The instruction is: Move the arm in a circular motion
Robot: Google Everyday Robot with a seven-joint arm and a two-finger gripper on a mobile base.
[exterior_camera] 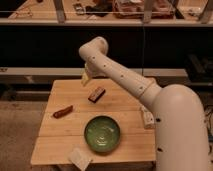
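1. White arm (125, 77) filled the right side of the frame: fat base segment at near right, a thinner tube with small dark dots running up and left to a rounded elbow at the far left of its reach, above the far edge of the table.
2. Gripper (86, 78) was the pale yellowish tip hanging down just below the elbow, over the far-left part of the table, raised off the wood and touching nothing.
3. Can't tell its state from this view.
4. Light wooden table (60, 145) sat under the arm, slatted top, running from centre frame to the left.
5. Green bowl (102, 133) stood upright near the front of the table, about centre.
6. Small dark brown block (97, 94) lay at an angle on the far half of the table, just right of and below the gripper, apart from it.
7. Reddish-brown stick-shaped item (63, 111) lay on the left side, well apart from the bowl.
8. Pale flat square (80, 158) sat at the near edge, left of the bowl's front, one corner over the edge.
9. Small white object (146, 116) sat at the right edge of the table, partly hidden by the arm.
10. Dark shelving (60, 15) with railings ran across the far background.
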